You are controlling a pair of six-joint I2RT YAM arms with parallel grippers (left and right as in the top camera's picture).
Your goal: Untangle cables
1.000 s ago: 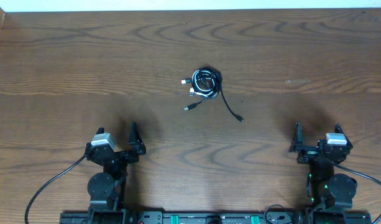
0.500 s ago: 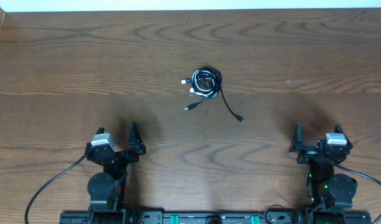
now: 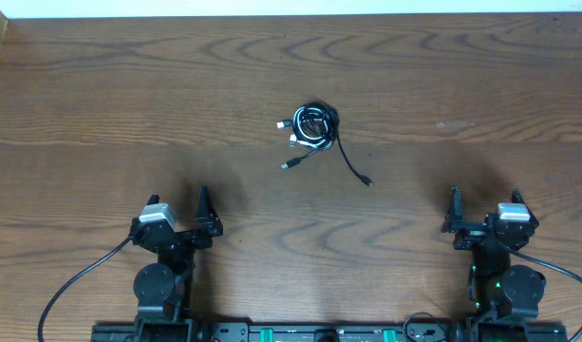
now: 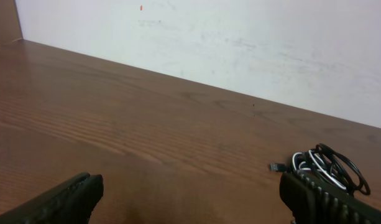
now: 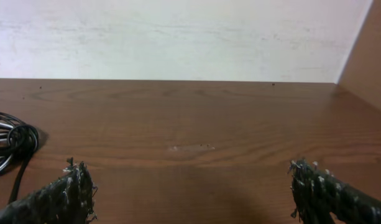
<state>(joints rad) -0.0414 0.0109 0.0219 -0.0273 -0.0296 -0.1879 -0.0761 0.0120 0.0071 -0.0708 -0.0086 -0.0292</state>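
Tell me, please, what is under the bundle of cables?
The cables lie on the bare wooden table; nothing else shows beneath. Which cord is lowest in the coil is covered by the others.

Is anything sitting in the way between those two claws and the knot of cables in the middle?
Nothing visible does. Only bare table lies between the open left gripper, the open right gripper and the cables, which sit further out, apart from both.

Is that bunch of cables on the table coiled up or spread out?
Coiled up: the cables form one tight tangled loop, with only a black tail and a few plug ends trailing out.
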